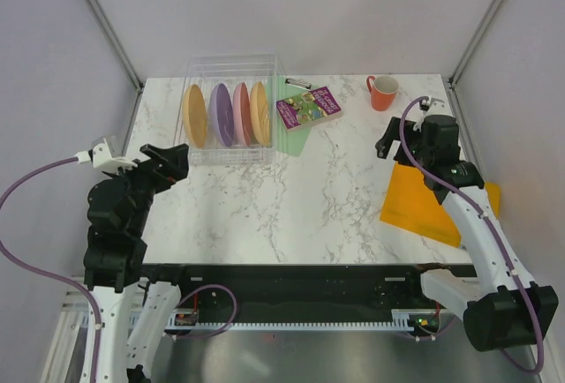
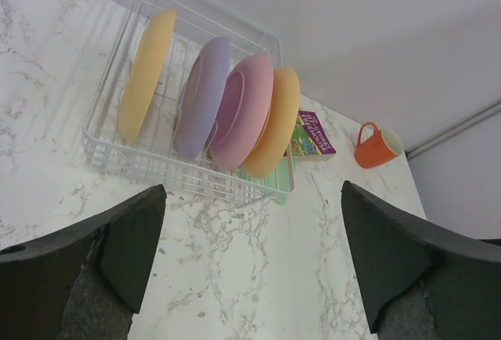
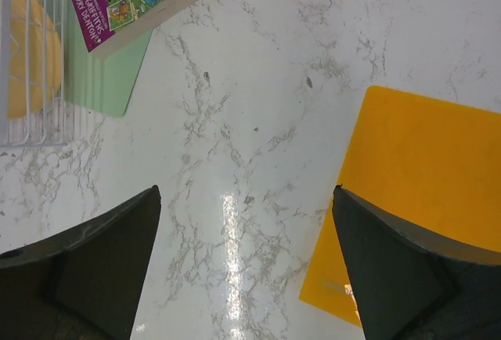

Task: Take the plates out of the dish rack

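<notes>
step: first pick, nothing unloaded | plates (image 1: 221,115): four upright in rack (image 1: 231,155), far-left corner of table (image 1: 291,198) | left gripper (image 2: 252,199): spread, empty, facing rack | right gripper (image 3: 246,199): spread, empty | next: likely left pinch on a plate rim

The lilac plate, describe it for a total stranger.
On the marble table's far left sits a clear dish rack of upright plates. Second from left, between a yellow plate and the pink plate, the lilac plate is the only purple one.
</notes>
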{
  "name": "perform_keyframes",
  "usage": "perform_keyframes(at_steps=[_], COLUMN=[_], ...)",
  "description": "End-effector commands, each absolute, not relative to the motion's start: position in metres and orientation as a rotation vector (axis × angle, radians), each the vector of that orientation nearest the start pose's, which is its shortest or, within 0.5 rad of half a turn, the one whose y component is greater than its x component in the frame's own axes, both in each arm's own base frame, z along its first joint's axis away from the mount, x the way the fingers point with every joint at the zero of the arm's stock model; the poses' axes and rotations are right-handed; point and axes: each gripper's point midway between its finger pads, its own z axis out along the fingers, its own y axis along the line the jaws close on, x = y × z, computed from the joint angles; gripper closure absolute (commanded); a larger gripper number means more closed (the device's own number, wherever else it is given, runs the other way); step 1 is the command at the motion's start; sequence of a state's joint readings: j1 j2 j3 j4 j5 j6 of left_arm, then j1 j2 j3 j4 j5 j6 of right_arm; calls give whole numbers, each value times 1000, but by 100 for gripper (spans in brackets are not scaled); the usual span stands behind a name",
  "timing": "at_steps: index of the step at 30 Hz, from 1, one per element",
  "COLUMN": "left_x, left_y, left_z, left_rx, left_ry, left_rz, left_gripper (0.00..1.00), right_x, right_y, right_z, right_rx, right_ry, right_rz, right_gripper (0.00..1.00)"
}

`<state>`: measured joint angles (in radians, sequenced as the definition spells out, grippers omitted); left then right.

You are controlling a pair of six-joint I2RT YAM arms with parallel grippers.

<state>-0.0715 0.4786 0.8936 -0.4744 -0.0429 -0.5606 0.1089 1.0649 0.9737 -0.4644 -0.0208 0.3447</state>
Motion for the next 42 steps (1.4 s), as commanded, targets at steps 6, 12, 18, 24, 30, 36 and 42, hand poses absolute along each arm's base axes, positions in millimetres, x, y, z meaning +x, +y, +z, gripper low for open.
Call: perform_keyframes(at_steps=[6,12,18,24,30,36,42], left_x=[224,250,281,324,377,426,448], left_y=[-91,-110,-94,-112,-171,-186,-189], left_z=[341,307,315,313,305,274,259], left_rx=[-134,-16,-25,-13,73,28,0], left_ry=[1663,1816,1802,1823,1858,1893,1892], left_rz=[-717,-773,-634,-516,-337,-156,-86], left_gripper=[0,0,0,0,0,0,1], right_x=[299,297,295,308,328,335,339], right_y=[64,73,61,52,45,40,40], right_z=[194,205,207,218,218,223,222], right_rx=[146,145,180,216,217,194,178], right_ry=[2158,2135,2112,2097,2122,2117,2125], right_rz=[354,420,356,289,223,178,163], right_gripper=[2,2,2,2,2,2,2])
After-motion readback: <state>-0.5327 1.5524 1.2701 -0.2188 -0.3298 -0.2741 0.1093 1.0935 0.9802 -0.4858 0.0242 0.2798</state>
